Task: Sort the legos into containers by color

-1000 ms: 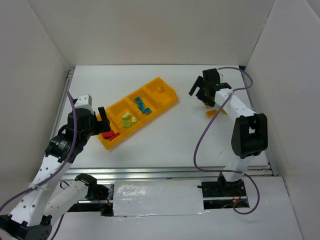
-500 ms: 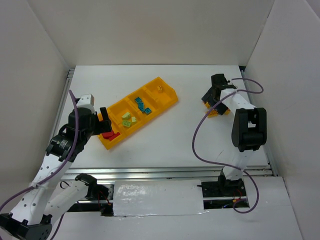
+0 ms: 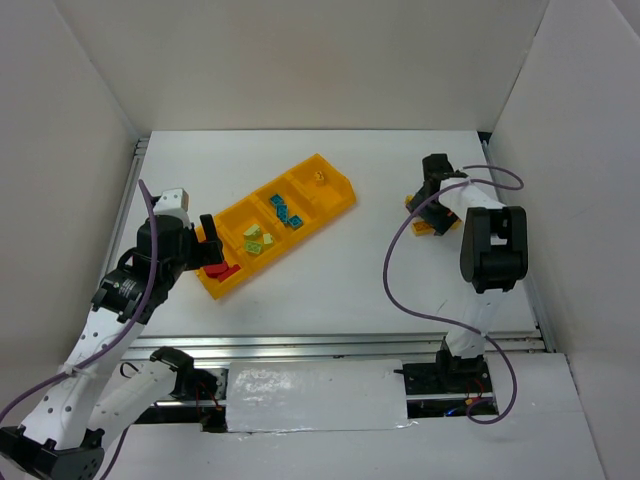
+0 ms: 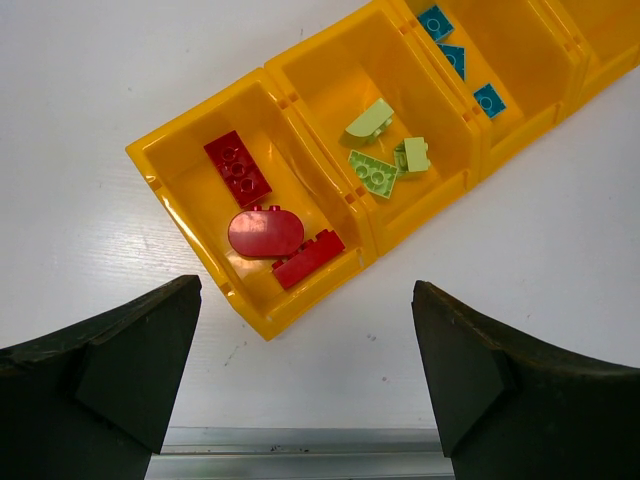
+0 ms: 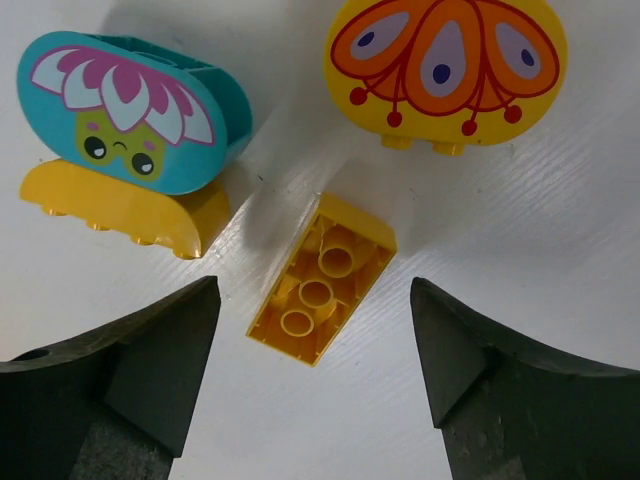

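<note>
Under the released right gripper [image 5: 313, 300], an upturned yellow brick [image 5: 320, 292]; left gripper [image 4: 306, 300] released above the tray [image 4: 180, 200].

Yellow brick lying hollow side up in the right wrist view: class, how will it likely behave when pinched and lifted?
The yellow brick is probably rigid and light: moulded plastic, visibly hollow. Its flat long sides should pinch securely, though the glossy surface may slip. Lying flat, it should slide, not roll.

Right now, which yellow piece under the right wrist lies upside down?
The rectangular brick between the jaws: its hollow underside with three tubes shows. The printed round piece and curved brick don't.
</note>
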`<state>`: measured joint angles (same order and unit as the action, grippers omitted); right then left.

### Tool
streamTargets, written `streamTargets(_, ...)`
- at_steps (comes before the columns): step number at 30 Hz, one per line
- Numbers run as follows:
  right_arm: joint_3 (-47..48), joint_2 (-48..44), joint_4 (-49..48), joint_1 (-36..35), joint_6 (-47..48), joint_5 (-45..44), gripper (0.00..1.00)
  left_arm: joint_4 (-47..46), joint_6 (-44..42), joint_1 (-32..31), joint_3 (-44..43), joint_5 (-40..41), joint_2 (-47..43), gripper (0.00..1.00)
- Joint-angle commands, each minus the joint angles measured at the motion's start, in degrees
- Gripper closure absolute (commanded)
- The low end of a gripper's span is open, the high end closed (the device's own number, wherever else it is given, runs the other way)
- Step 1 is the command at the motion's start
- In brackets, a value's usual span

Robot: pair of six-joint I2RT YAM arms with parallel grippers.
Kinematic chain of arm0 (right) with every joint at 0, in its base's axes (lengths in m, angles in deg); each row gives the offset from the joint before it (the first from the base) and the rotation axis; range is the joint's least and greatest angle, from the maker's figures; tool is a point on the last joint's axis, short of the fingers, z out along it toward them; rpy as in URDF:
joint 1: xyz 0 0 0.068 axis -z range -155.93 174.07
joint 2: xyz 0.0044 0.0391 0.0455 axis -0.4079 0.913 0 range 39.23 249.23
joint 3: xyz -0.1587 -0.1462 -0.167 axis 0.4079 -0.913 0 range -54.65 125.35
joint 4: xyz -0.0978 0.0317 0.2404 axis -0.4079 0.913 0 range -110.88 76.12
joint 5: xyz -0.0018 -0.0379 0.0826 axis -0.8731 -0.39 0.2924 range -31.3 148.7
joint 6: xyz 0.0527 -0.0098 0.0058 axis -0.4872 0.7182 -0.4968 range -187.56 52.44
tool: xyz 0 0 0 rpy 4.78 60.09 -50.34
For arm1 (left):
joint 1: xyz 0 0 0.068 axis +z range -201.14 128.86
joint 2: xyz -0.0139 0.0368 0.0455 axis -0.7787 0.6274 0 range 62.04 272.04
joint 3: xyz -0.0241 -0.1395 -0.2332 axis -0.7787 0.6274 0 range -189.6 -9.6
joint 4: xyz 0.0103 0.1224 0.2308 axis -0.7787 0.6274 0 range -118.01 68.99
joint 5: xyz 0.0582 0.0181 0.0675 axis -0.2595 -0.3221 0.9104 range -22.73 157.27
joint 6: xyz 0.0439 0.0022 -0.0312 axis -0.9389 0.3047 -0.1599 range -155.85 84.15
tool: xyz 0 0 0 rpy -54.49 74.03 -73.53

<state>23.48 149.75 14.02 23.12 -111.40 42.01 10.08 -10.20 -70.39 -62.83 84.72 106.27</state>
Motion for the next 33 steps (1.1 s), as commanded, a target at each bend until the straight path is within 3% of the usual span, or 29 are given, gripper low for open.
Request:
streamTargets(1, 2.64, 1.1, 1.4, 0.51, 0.76, 0.42, 0.17, -2.14, -0.69, 0.26, -0.2, -0.31, -0.02, 0.0)
streamTargets(4, 2.82, 2.85, 2.19, 2.62, 1.73, 2.27, 0.22, -2.05, -0.6, 0.26, -0.21, -0.23, -0.37, 0.0)
streamTargets(8, 2.91, 3.56, 2.2, 2.8, 2.52, 3.68, 0.42, -2.23, -0.69, 0.26, -0.03, -0.31, -0.72, 0.01)
streamTargets(10, 3.0, 3.74, 2.11, 3.06, 2.7, 4.29, 0.47, -2.14, -0.86, 0.26, -0.12, -0.49, -0.37, 0.01)
streamTargets(12, 2.56, 3.56, 1.76, 3.06, 3.23, 4.99, 0.65, -2.05, -0.86, 0.26, -0.2, -0.49, 0.07, 0.01)
streamTargets(13, 2.12, 2.78, 1.58, 3.06, 3.23, 5.17, 0.91, -2.14, -0.86, 0.26, -0.29, -0.49, 0.16, 0.01)
streamTargets(14, 0.46, 1.81, 0.71, 2.97, 3.05, 5.26, 1.0, -2.05, -0.86, 0.26, -0.21, -0.4, 0.07, 0.0)
streamTargets(19, -7.01, -8.99, -3.95, -1.59, 3.84, 8.77, 1.0, -2.14, -0.78, 0.26, -0.21, 0.04, 0.42, 0.01)
streamTargets(23, -8.7, -15.33, -5.89, -11.34, 4.55, 10.19, 1.0, -1.87, -0.51, 0.26, -0.38, 1.18, 0.68, 0.0)
streamTargets(29, 0.17, -12.89, -5.54, -23.64, 6.04, 8.96, 1.0, -1.79, 0.36, 0.26, -0.12, 3.29, -0.28, 0.01)
streamTargets(33, 12.18, -5.51, -5.89, -26.03, 9.64, 7.72, 1.0, -2.05, 0.37, 0.35, 0.06, 3.55, -0.11, 0.0)
